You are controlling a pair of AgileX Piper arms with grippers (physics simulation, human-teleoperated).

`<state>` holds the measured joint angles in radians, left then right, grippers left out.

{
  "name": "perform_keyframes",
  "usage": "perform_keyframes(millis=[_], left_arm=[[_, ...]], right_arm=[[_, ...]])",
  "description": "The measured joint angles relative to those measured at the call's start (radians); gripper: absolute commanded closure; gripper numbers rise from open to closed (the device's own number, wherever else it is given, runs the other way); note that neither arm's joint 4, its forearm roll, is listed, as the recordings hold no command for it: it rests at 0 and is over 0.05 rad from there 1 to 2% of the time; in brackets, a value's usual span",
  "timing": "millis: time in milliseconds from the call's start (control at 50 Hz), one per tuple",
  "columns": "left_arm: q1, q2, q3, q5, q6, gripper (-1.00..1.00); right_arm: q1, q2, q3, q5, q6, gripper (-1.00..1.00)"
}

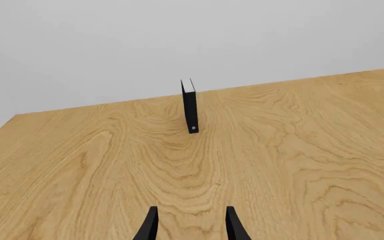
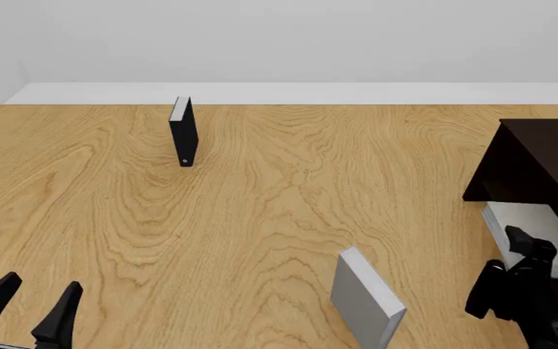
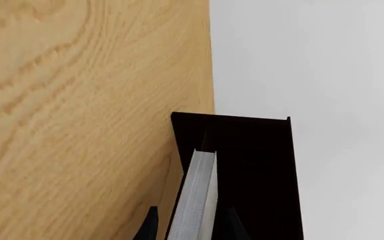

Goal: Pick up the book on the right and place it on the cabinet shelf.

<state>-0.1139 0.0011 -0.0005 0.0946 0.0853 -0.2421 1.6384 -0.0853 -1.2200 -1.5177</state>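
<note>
The plain light grey hardback-shaped book (image 3: 195, 197), clamped between the right gripper's (image 3: 188, 225) jaws at the mouth of the very dark brown cabinet shelf (image 3: 259, 170), should slide in level, well clear of the walls, before release.

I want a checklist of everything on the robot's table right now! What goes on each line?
Surface: light wooden table, wavy grain.
Job's things: grey book held in the right gripper, partly inside the dark brown cabinet at the table's right edge; in the right wrist view its pale edge points into the recess.
Clutter: black book with white pages standing upright far left; second grey book standing tilted near the front.
Grippers: left gripper open and holding nothing, near left; right gripper closed on the grey book.
Cables: nothing seen.
Surroundings: plain pale wall.
</note>
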Motion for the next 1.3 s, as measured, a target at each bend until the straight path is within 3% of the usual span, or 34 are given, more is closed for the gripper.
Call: perform_keyframes(millis=[580,1300], left_arm=[[-0.002,0.0,0.0,0.003,-0.002,-1.0],[-0.003,0.0,0.0,0.006,-0.003,-1.0]], right_arm=[[0.025,-0.03,-0.016,0.009,0.013,-1.0],[-0.008,-0.034,-0.027,0.019,0.015,-1.0]])
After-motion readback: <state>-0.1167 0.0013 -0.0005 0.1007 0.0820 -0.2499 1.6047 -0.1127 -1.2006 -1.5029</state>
